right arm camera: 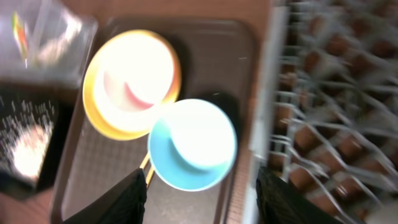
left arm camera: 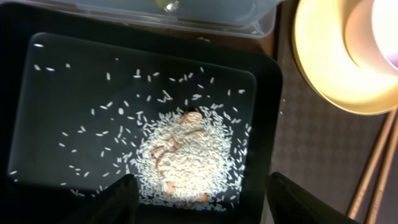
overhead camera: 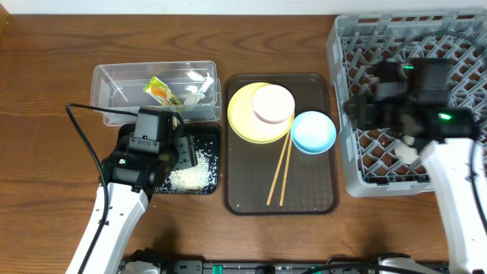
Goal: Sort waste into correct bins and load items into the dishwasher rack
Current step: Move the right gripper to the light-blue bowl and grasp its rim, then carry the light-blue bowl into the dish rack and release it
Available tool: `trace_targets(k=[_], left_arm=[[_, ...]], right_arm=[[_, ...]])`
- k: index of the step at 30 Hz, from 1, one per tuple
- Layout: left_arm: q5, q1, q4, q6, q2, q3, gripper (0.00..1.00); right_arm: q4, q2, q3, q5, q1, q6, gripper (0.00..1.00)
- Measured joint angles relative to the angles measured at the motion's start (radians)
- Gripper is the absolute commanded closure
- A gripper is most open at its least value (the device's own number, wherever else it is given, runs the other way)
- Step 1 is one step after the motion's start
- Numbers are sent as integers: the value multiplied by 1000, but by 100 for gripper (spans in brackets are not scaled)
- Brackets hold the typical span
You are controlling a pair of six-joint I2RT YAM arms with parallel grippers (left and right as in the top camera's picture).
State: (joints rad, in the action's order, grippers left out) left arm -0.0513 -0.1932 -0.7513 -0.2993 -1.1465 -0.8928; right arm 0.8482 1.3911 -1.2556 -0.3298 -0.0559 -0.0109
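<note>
Bowl-fetching looks to be the step in hand: the right gripper [right arm camera: 200, 190] hangs over the left part of the rack [overhead camera: 358, 46], jaws apart with nothing between them. Its own camera looks down on the blue bowl [overhead camera: 313, 132], though that view is smeared. To do it well, I'd say, it should come down on the bowl's right rim, the side nearest the rack, with one finger inside and one outside. It should then lift above the rack wall before carrying the bowl across. A grip on the left rim would crowd the plate [overhead camera: 240, 114] and the white bowl [overhead camera: 272, 104] sitting on it, both just beside. The chopsticks [overhead camera: 280, 171] run just beside the blue bowl's left edge, so a straight lift beats a drag. The blue bowl sits mouth up on the right half of the brown tray [overhead camera: 243, 183], near frame centre. Being round, it has no long axis, and any rim point serves. The chopsticks do have one: they lie side by side, running from upper right by the plate to lower left, close to vertical in the overhead frame. The left gripper [left arm camera: 202, 193] hovers over the black tray [left arm camera: 15, 124] at lower left, jaws apart and empty, above the rice [left arm camera: 186, 155] heaped there. The wrapper [overhead camera: 157, 90] and white scrap [overhead camera: 194, 93] lie in the tub [overhead camera: 106, 80] at upper left.
</note>
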Motion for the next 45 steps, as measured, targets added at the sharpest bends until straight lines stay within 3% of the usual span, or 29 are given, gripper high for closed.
trace_targets(k=[8, 19, 21, 25, 31, 40, 45], left_arm=[[25, 0, 0, -11, 0, 0, 31], [29, 0, 1, -11, 0, 0, 31], [29, 0, 2, -11, 0, 0, 31], [29, 0, 3, -11, 0, 0, 31], [29, 0, 8, -11, 0, 0, 31], [29, 0, 8, -12, 0, 0, 31], [29, 0, 8, -12, 0, 0, 31]], right_arm=[[-77, 216, 0, 163, -177, -37, 44], [-158, 430, 0, 362, -223, 1, 43], [-151, 451, 0, 372, -224, 3, 49], [-88, 481, 0, 378, -223, 10, 77], [-14, 484, 0, 375, -223, 23, 99], [39, 475, -5, 357, -221, 39, 99], [43, 384, -8, 362, -191, 50, 99]])
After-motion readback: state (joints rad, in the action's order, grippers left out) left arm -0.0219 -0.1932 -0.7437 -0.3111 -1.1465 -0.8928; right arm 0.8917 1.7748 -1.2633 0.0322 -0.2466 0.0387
